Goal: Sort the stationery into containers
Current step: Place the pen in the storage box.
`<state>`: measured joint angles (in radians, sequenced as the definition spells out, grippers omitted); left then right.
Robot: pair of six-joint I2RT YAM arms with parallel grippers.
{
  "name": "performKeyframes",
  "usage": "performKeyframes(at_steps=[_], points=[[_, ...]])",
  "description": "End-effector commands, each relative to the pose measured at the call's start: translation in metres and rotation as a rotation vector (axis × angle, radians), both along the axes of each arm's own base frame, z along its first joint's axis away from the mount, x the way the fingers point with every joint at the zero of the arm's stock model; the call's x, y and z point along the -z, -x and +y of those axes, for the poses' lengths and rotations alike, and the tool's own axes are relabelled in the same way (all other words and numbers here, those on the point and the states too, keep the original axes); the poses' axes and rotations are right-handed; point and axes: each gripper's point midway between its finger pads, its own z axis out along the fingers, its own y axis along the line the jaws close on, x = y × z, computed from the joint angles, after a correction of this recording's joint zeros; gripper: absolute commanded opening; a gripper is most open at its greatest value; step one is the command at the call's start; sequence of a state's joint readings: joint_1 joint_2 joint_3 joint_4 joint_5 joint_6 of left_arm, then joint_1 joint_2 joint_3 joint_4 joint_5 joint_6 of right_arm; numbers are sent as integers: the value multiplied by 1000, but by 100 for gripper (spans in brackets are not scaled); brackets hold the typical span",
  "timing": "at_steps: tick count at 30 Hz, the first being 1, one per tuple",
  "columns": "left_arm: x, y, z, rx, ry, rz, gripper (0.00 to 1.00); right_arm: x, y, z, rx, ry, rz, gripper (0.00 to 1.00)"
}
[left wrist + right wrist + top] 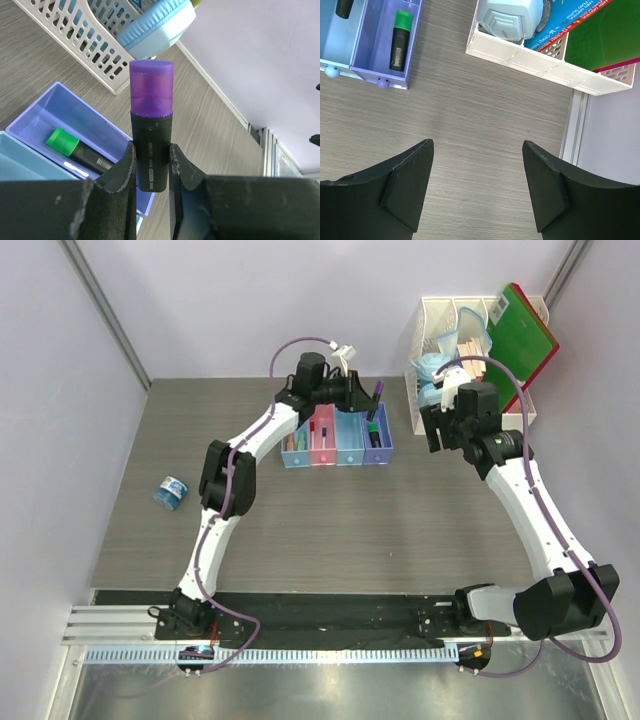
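Left gripper (151, 167) is clamped on the purple-capped marker (152, 95), upright at frame centre. The green-capped marker (74, 150) lies in the purple bin (44, 106) at lower left. Right gripper (477, 180) is spread wide with nothing between the fingers; blue tape roll (171, 491) sits at mid-left of the top view.

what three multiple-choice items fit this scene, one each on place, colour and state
1. Where does the green-capped black marker lie? A) purple plastic bin B) pink plastic bin C) white slotted rack
2. What colour caps the held black marker in the left gripper? A) orange B) purple C) red
3. How is the right gripper? A) shut on a pen B) open, empty C) shut on tape
1 A, it lies inside that bin; 2 B, the left wrist view shows purple; 3 B, its jaws stand apart, nothing between.
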<state>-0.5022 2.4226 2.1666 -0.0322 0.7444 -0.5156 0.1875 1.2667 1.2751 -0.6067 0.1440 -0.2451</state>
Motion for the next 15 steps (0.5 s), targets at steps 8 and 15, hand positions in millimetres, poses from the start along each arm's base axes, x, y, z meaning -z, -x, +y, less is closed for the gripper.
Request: performKeyframes(at_steps=[8,15], points=[[24,-13,-14,-35,48,71,1,-15,4,3,-21,-60,-57,77],[42,-14,-16,-34,42,109,26,-19,4,6,-33,-81,-66,77]])
